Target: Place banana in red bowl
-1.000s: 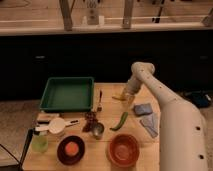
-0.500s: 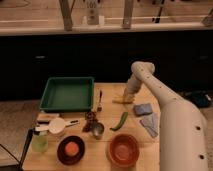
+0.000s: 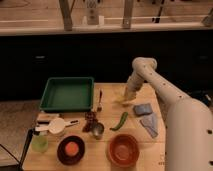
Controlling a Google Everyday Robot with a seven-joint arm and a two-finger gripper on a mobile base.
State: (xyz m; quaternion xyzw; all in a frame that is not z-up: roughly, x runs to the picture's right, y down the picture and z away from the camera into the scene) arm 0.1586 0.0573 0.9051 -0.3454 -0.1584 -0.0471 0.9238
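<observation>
The banana (image 3: 120, 101) is a small pale-yellow shape just above the wooden table (image 3: 112, 92), at the far right part of it. My gripper (image 3: 128, 98) is at the end of the white arm, right over the banana and holding it. The red bowl (image 3: 123, 149) sits empty at the table's front, well nearer the camera than the banana.
A green chili pepper (image 3: 119, 121) lies between banana and red bowl. A metal cup (image 3: 97, 130), a dark bowl with orange centre (image 3: 71, 149), a green tray (image 3: 67, 93), blue cloths (image 3: 146, 116), a fork (image 3: 99, 99), a white scoop (image 3: 56, 125) and a green cup (image 3: 39, 143) are on the table.
The arm has shifted slightly; the gripper stays at the banana. The banana has been lifted with it; nothing else has moved.
</observation>
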